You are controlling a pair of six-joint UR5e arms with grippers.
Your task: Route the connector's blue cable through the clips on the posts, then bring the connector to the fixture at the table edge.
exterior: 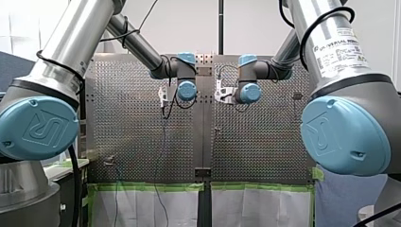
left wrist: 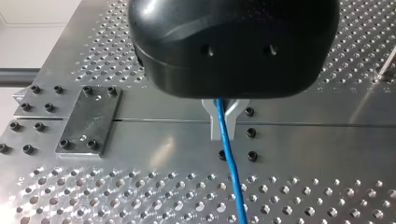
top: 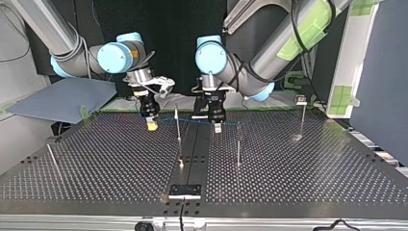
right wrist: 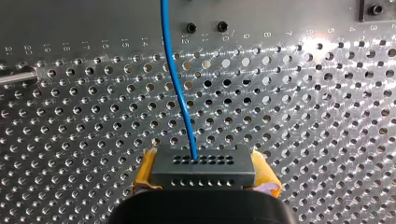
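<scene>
In the front view we reach both arms over the perforated counter (exterior: 132, 142). Our left pincer (exterior: 163, 98) and our right pincer (exterior: 221, 92) hang near each other, one on each side of the middle seam. They are too small there for us to tell how their fingers stand.

In the top view our right pincer (top: 152, 124), with yellow pads, is at the view's left and our left pincer (top: 217, 126) is at its right. The blue cable (top: 190, 120) runs between them above the counter and crosses the upper part of a thin post (top: 178, 130); we cannot tell whether it touches. The fixture (top: 184, 190) sits at the near counter edge, well apart from both pincers.

In the left wrist view our left pincer (left wrist: 224, 133) has its metal fingers (left wrist: 212, 121) closed on the blue cable (left wrist: 233, 182), which runs on ahead over the counter (left wrist: 303, 158).

In the right wrist view our right pincer (right wrist: 203, 179) clamps the grey connector (right wrist: 203, 168) between its yellow pads (right wrist: 147, 170). The blue cable (right wrist: 177, 84) leaves the connector's holed face and runs ahead over the counter (right wrist: 303, 116).
</scene>
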